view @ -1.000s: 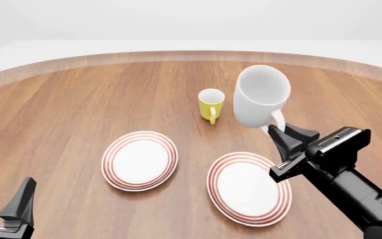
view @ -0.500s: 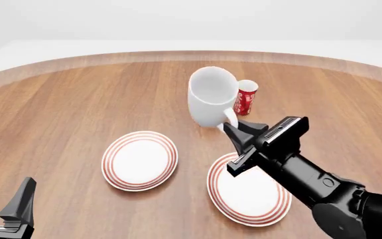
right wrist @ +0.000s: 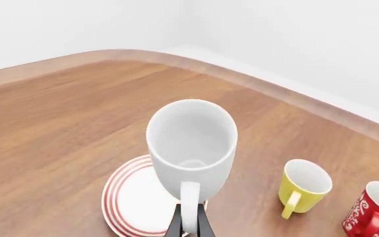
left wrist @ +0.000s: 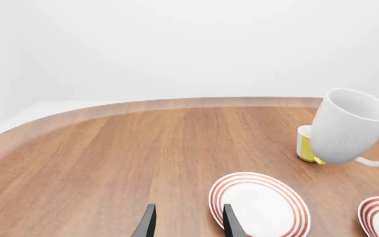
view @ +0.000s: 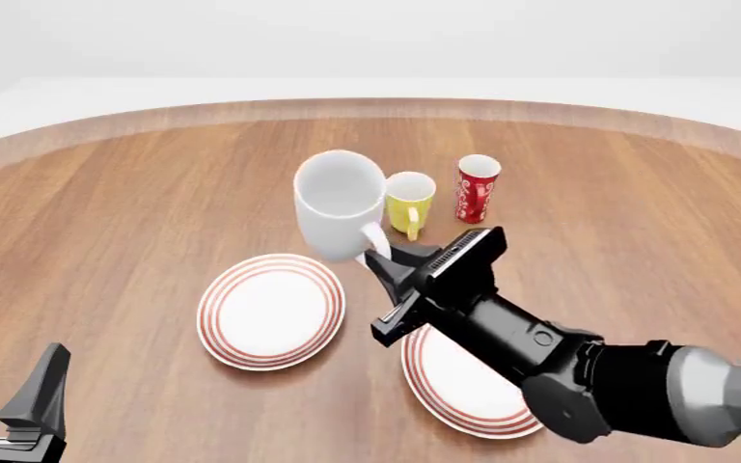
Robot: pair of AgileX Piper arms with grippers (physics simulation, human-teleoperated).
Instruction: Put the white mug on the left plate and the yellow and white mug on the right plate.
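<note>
My right gripper (view: 381,258) is shut on the handle of the white mug (view: 340,204) and holds it upright in the air, just beyond the far edge of the left plate (view: 271,311). In the right wrist view the mug (right wrist: 191,140) hangs over that plate (right wrist: 133,202). The yellow and white mug (view: 409,203) stands on the table just right of the white mug. The right plate (view: 446,386) lies partly under my right arm. My left gripper (view: 4,388) is open and empty at the near left corner.
A slim red mug (view: 478,188) with white markings stands to the right of the yellow mug. The rectangular wooden table's far edge (view: 370,106) runs straight behind the mugs. My right arm crosses over the right plate.
My right gripper has carried the white mug to the left, from right of the yellow mug to left of it, near the left plate. The left arm has not moved.
</note>
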